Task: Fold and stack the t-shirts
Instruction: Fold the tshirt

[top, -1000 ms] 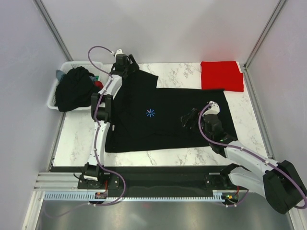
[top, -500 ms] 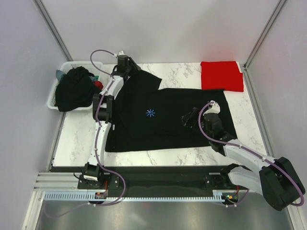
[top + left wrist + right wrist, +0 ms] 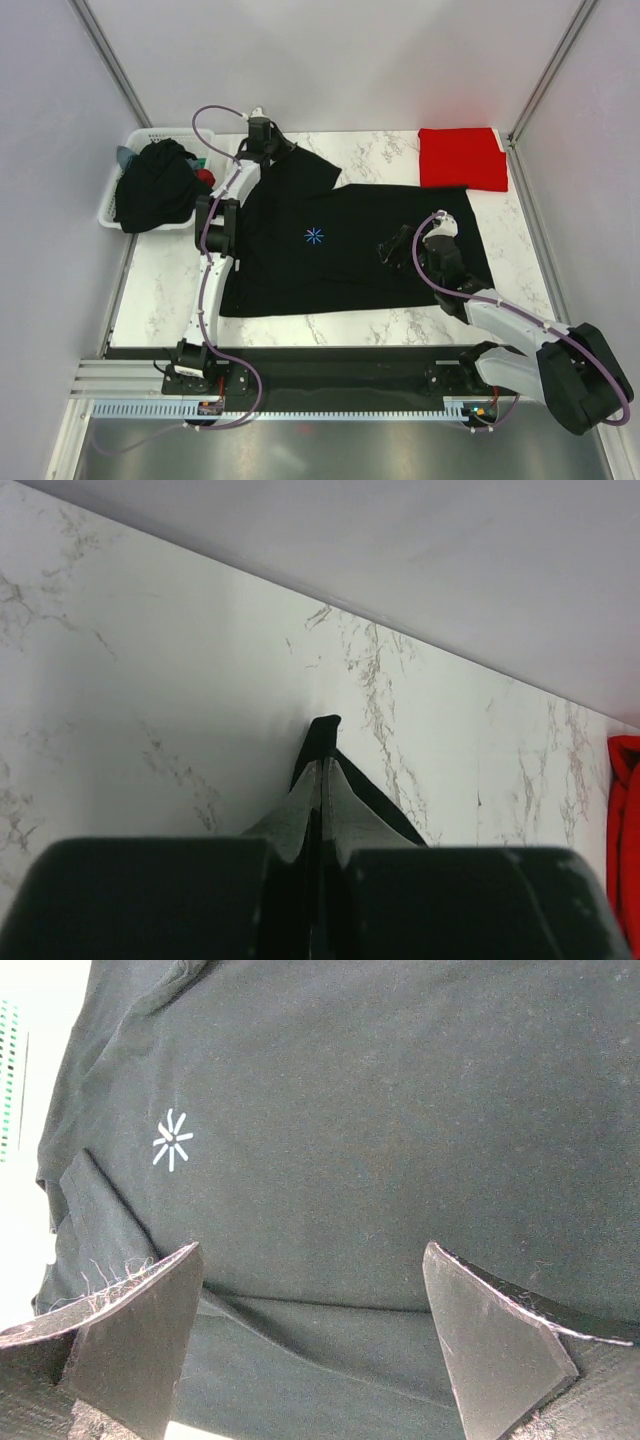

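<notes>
**Black t-shirt laid flat, sleeve edge pinched**

Upper left: basket [image 3: 150, 133] holding dark t-shirts [image 3: 155, 185]. Upper centre-left: left gripper [image 3: 322, 770], jaws closed on a sleeve edge of the black t-shirt [image 3: 340, 265]. The shirt lies mid-table, starburst mark [image 3: 314, 236] up. Right gripper [image 3: 310, 1255], jaws wide apart, over its right half. Upper right: folded red t-shirt [image 3: 460, 158].

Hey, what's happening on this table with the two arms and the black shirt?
A black t-shirt lies spread on the marble table. The left gripper is pinched shut on its sleeve tip near the far edge; the right gripper hovers open over the shirt's body. A folded red t-shirt sits in the far right corner, and dark clothes fill the white basket.
</notes>
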You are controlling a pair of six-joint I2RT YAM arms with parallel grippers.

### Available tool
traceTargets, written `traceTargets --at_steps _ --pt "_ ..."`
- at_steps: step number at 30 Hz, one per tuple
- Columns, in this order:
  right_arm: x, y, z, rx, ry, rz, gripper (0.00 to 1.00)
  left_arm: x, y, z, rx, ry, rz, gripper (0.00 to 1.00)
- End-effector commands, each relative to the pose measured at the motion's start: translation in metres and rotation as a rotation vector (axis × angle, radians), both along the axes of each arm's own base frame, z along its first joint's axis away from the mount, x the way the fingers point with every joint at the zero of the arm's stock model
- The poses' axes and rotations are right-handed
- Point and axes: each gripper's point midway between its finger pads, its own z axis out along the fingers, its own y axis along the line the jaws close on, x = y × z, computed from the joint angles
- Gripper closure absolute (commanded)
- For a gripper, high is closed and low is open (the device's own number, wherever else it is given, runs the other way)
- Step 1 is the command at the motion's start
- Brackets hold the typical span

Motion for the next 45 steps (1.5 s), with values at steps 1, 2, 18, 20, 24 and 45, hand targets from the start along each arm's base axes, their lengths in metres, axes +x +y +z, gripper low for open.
traceTargets --at_steps 1,2,18,20,24,45 --pt "0.007 0.005 0.013 0.036 -0.039 0.001 0.02 0.002 -0.006 0.023 -0.006 -0.064 -0.035 0.98" --pt "0.007 0.004 0.013 0.038 -0.042 0.001 0.02 0.002 -0.002 0.021 0.0 -0.055 -0.012 0.88" --pt "0.01 0.002 0.01 0.055 -0.026 -0.002 0.02 -0.03 -0.051 -0.012 -0.116 0.103 -0.116 0.29" --pt "0.01 0.002 0.009 0.059 -0.023 0.001 0.02 -0.04 -0.07 -0.013 -0.135 0.118 -0.17 0.39" --pt "0.011 0.0 0.009 0.066 -0.023 -0.002 0.02 -0.057 -0.091 -0.02 -0.152 0.156 -0.218 0.46" --pt "0.012 -0.005 0.005 0.09 -0.011 -0.01 0.02 -0.057 -0.076 0.073 0.21 -0.088 -0.248 0.14"
